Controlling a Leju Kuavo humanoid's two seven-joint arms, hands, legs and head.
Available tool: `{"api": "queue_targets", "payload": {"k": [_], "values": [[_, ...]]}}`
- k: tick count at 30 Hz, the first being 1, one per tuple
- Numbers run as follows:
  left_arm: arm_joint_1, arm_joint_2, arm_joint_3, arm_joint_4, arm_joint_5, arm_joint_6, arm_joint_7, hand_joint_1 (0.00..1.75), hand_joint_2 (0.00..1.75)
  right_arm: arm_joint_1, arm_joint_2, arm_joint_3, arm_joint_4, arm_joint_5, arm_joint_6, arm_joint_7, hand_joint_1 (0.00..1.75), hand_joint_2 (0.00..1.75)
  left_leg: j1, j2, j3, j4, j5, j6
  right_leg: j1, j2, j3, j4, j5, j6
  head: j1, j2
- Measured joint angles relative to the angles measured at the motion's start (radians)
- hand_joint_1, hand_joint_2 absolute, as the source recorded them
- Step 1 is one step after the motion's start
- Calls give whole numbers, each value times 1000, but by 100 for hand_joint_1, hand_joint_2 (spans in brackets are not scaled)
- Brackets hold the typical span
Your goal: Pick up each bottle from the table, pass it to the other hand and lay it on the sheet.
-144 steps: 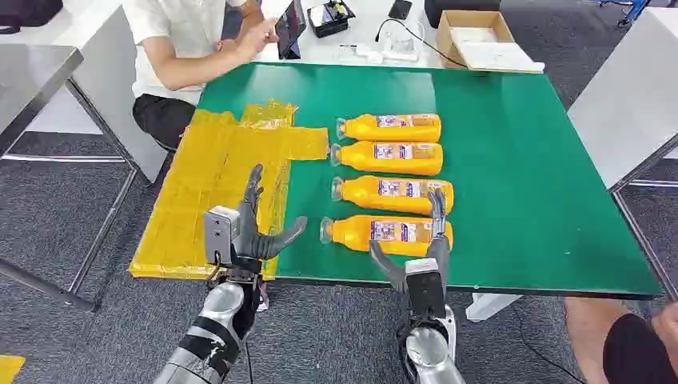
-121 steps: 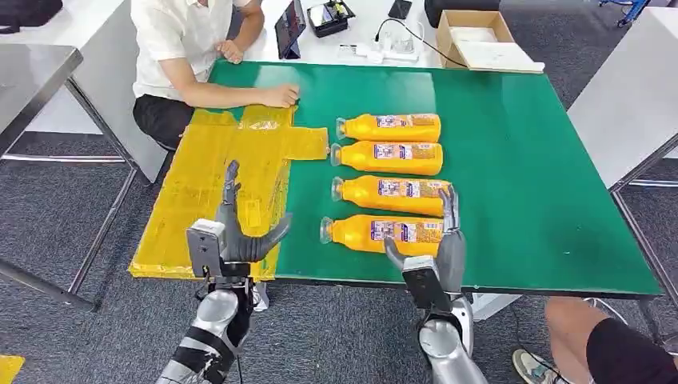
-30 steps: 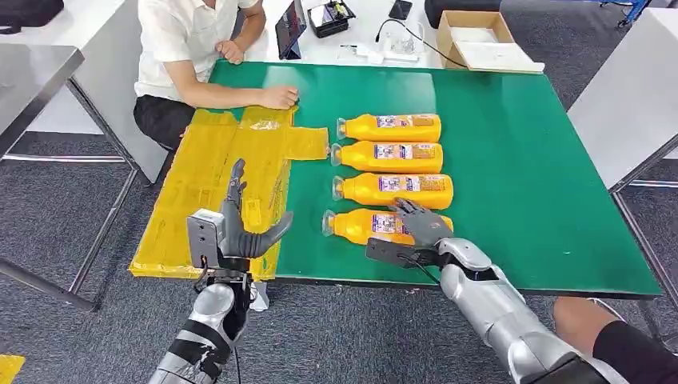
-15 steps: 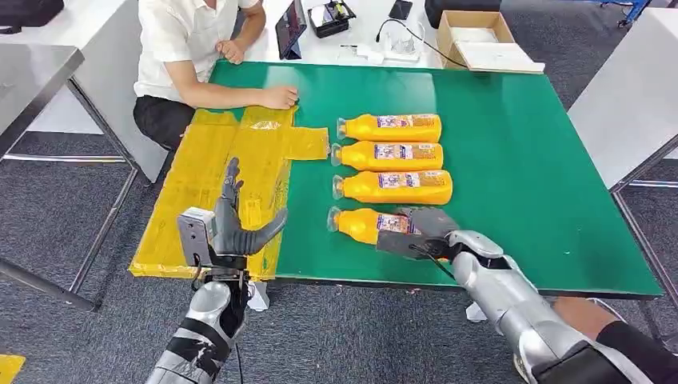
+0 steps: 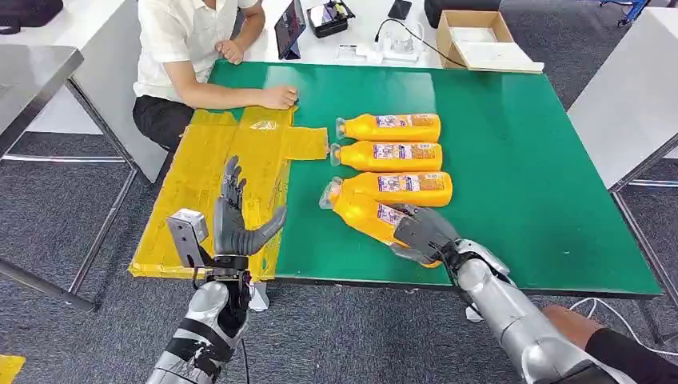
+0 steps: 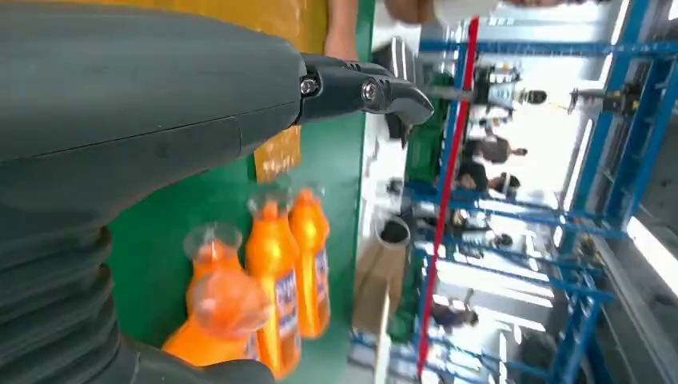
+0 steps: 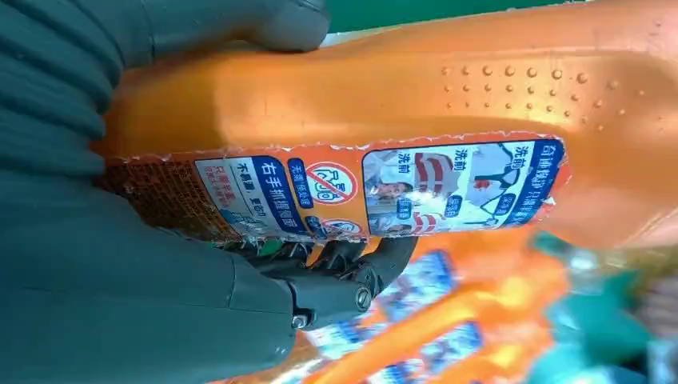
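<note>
— Four bottles on the green bench (image 5: 520, 160); which one is in play?

— The nearest bottle (image 5: 364, 210). The right robot hand (image 5: 420, 234) has its fingers wrapped around the base end, and the neck now points up toward the far left, its cap touching or just beside the next bottle (image 5: 396, 187). Half a second ago it lay flat and parallel to the others, so it has been swung and tilted.

— And the other side?

— The left robot hand (image 5: 236, 224) waits with fingers spread, holding nothing, above the near edge of the yellow sheet (image 5: 200, 192). It has hardly shifted.

— How should the lift go?

— I'd raise the bottle clear of its neighbour before carrying it left, keep the grip near the base so the label and neck stay free for the receiving palm, and release only once those fingers close.

— Anyone nearby?

— A person's hand (image 5: 280, 96) rests at the sheet's far corner.
</note>
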Motion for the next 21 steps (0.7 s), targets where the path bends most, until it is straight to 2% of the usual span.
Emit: {"api": "queue_targets", "payload": {"k": [9,18,21], "values": [[37,-3,-98,-31,127,-171,72,0,175,131,63,-111,-206,-145,1,-98,175,175,0,0,-1,0,0,0,0,0,-1,0,0,0,0,0],[64,-2,-149,-39,159,-201,93,0,175,214,83,-158,-328,-173,7,-107,175,175,0,0,-1,0,0,0,0,0,-1,0,0,0,0,0],[79,-2,-179,-39,165,-212,103,0,175,256,109,-164,-356,-169,-23,-117,175,175,0,0,-1,0,0,0,0,0,-1,0,0,0,0,0]]}}
